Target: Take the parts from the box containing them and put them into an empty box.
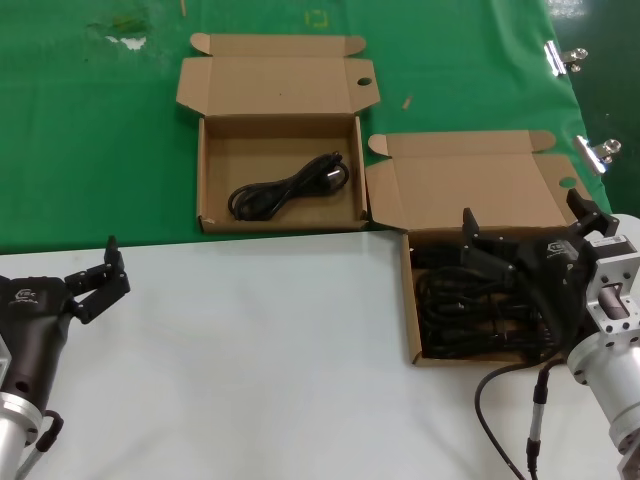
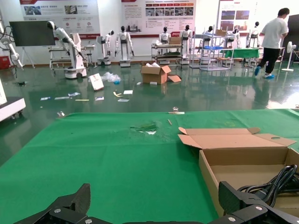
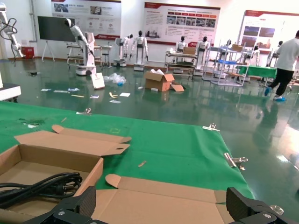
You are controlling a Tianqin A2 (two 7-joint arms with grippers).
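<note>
Right gripper (image 1: 520, 228) above the far part of the box containing them (image 1: 412, 320), fingers spread wide and pinching nothing; a white logo on its black housing is too small to read. The parts (image 1: 470, 305), black power cords in tied bundles, lie packed in that box directly beneath and just nearer than the fingertips. Its lid (image 1: 475, 180) is folded back onto the green cloth (image 1: 90, 140).

Left gripper (image 1: 100, 275) at the near left well above the white table (image 1: 250, 360), well apart from both boxes, fingers likewise spread and empty; its housing bears a similar unreadable logo.

The second box (image 1: 205, 180), farther off and left of the first, holds one power cord (image 1: 290, 188).

Head view alone shows the full box's contents; it and right wrist view show two metal clips (image 1: 585, 100) at the cloth's right edge. Both wrist views instead look across the cloth into a hall with wall posters (image 3: 180, 21), text illegible, white robots (image 2: 70, 46) and a person (image 3: 285, 63). Left wrist view shows the single cord (image 2: 275, 182) near its fingertips (image 2: 233, 196); right wrist view shows the same cord (image 3: 42, 186) in its box.
</note>
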